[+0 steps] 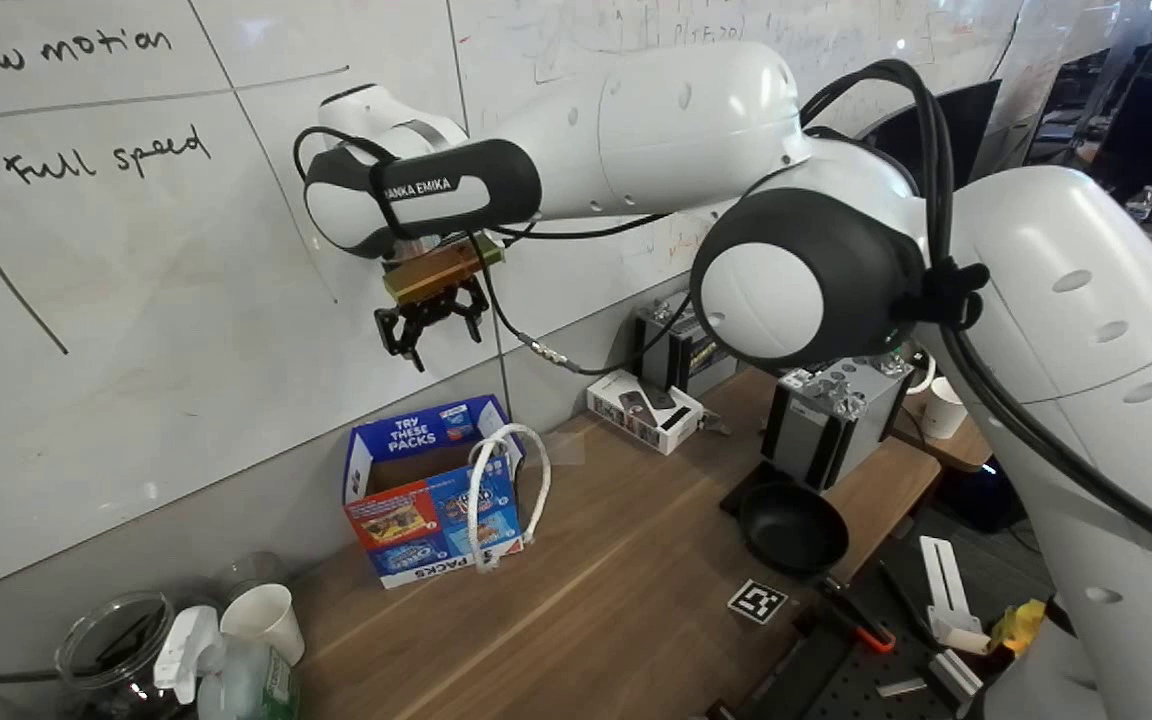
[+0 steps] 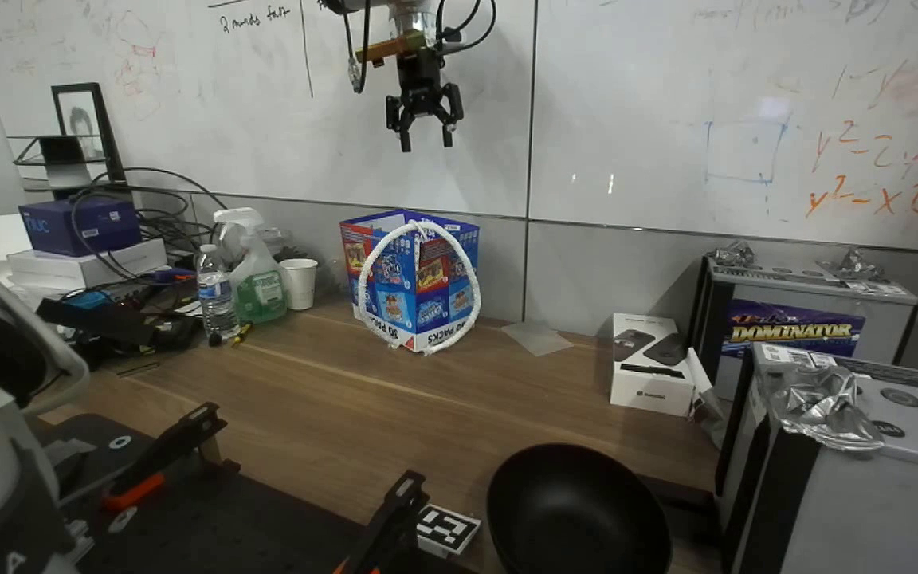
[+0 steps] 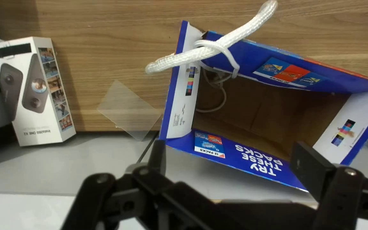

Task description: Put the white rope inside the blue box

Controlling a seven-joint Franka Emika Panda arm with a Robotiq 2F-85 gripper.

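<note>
One braided white rope bends into an arch over a corner of the open blue box, the gripper hanging well above.

Thick and closely woven, the rope trails both ends outside the printed cardboard, down near the wood-grained table; whether they touch it, I cannot tell. A thinner, smooth white cord wraps it at the rim and dangles a loose loop inside, against plain brown board. Black, flat-faced fingers stand wide apart below a gold-toned block. Near the box lies a square, translucent sheet; well apart, in both exterior views, sit a round, dark pan and crumpled silver foil on a grey case.
</note>
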